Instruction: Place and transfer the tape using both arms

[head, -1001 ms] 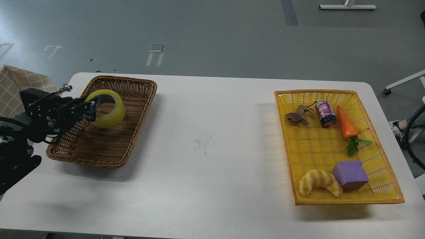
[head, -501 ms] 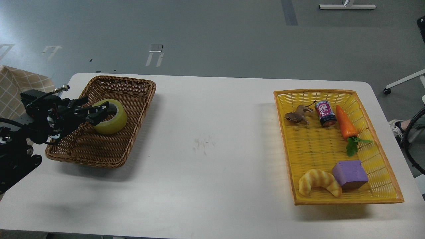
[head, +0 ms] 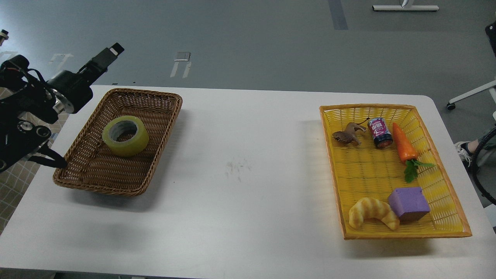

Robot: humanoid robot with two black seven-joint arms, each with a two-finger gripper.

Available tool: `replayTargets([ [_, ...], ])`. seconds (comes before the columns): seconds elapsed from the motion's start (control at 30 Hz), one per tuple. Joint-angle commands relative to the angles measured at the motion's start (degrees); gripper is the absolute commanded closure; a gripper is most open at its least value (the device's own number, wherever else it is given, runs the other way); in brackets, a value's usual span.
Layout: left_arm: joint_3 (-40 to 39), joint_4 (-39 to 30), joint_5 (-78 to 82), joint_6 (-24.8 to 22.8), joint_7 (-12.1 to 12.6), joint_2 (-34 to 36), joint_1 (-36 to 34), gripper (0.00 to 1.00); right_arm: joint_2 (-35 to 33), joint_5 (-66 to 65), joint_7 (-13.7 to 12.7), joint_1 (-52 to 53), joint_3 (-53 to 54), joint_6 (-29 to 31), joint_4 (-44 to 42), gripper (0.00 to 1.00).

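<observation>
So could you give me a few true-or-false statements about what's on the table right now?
1. The tape lies flat in the brown basket. True.
2. The left gripper is holding the tape. False: it is raised, clear of the tape, holding nothing.
3. The carrot is in the yellow basket. True.
4. The purple block sits beside the tape. False: it is in the yellow basket, next to the croissant.
5. The right arm reaches over the table. False: it is not in view.
</observation>
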Motion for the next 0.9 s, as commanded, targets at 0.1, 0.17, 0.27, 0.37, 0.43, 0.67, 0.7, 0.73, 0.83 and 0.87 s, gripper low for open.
replayTargets([
  [0.1, -9.2, -9.9, -13.2, -0.3, 0.8, -3.7, -0.9, 0.02, 0.3, -5.8, -1.2, 0.7, -0.8, 0.0, -0.9, 0.00],
  [0.17, -11.5, -11.2, -14.0, -1.3, 1.2, -5.4, -0.8, 0.02, 0.3, -6.2, -1.9, 1.3, -1.4, 0.0, -1.5, 0.00],
  [0.27, -17.4, -13.6, -15.6, -3.6, 3.5, -10.1, -0.3, 0.02, 0.1, -6.2, -2.9, 2.3, -3.2, 0.0, -2.4, 0.00],
  [0.37, -21.4, -13.8, -16.2, -5.5, 6.7, -13.3, -0.1, 0.02, 0.9, -6.2, -2.5, 3.6, -3.3, 0.0, -3.0, 0.00],
  [0.43, -24.6, -13.8, -17.9, -8.3, 8.1, -15.1, 0.0, 0.02, 1.0, -6.1, -2.4, 3.9, -3.4, 0.0, -3.3, 0.00],
  [0.67, -30.7, -14.9, -22.8, -15.1, 9.4, -20.2, 3.9, 0.02, 2.4, -6.0, -2.4, 4.4, -3.6, 0.0, -3.1, 0.00],
  [0.7, -31.0, -15.6, -22.8, -15.5, 9.4, -20.6, 4.4, 0.02, 2.6, -6.0, -2.4, 4.4, -3.7, 0.0, -3.2, 0.00],
  [0.73, -31.3, -16.9, -22.8, -16.0, 9.4, -21.4, 5.3, 0.02, 3.1, -6.0, -2.4, 4.4, -4.0, 0.0, -3.2, 0.00],
  [0.83, -31.4, -18.3, -22.7, -16.1, 9.4, -24.5, 7.6, 0.02, 3.7, -6.0, -2.4, 5.6, -5.4, 0.0, -3.4, 0.00],
  [0.87, -31.5, -18.5, -22.7, -16.1, 9.4, -25.3, 8.3, 0.02, 3.9, -6.0, -2.4, 5.8, -5.8, 0.0, -3.5, 0.00],
])
